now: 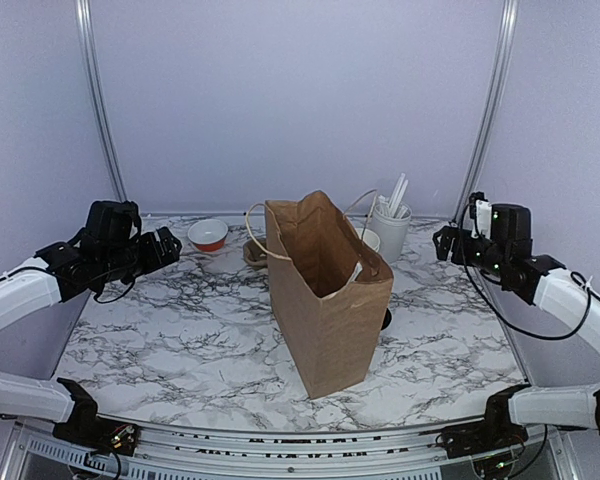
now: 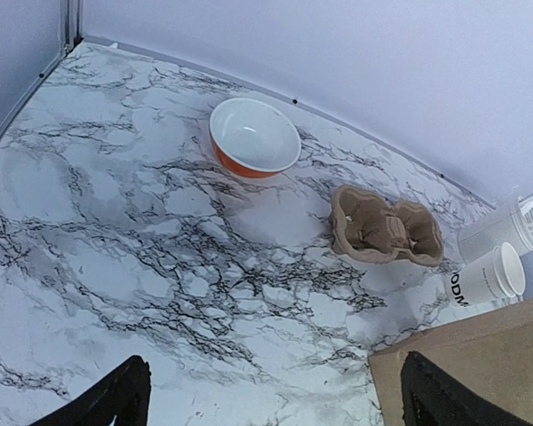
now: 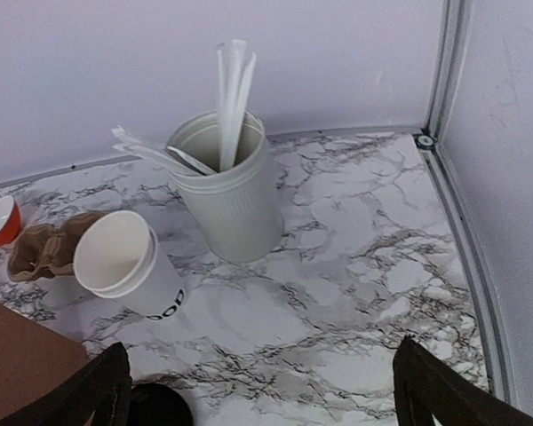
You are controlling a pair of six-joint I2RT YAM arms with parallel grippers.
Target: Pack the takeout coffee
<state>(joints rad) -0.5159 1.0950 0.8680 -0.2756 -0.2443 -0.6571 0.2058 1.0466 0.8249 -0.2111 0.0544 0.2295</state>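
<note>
The white paper cup (image 3: 124, 264) with dark lettering near its base stands open-topped on the marble table behind the brown paper bag (image 1: 325, 295). It also shows in the left wrist view (image 2: 484, 277) and peeks past the bag in the top view (image 1: 370, 238). The round black lid (image 3: 160, 406) lies on the table beside the bag's right side and shows in the top view too (image 1: 386, 320). My left gripper (image 1: 168, 246) hovers open and empty at the far left (image 2: 274, 373). My right gripper (image 1: 446, 243) hovers open and empty at the far right (image 3: 259, 355).
The bag stands upright and open at the table's middle. A brown pulp cup carrier (image 2: 386, 226) lies behind the bag. A ribbed white cup of stirrers (image 3: 226, 191) stands at the back right. An orange bowl (image 2: 253, 138) sits at the back left. Walls enclose three sides.
</note>
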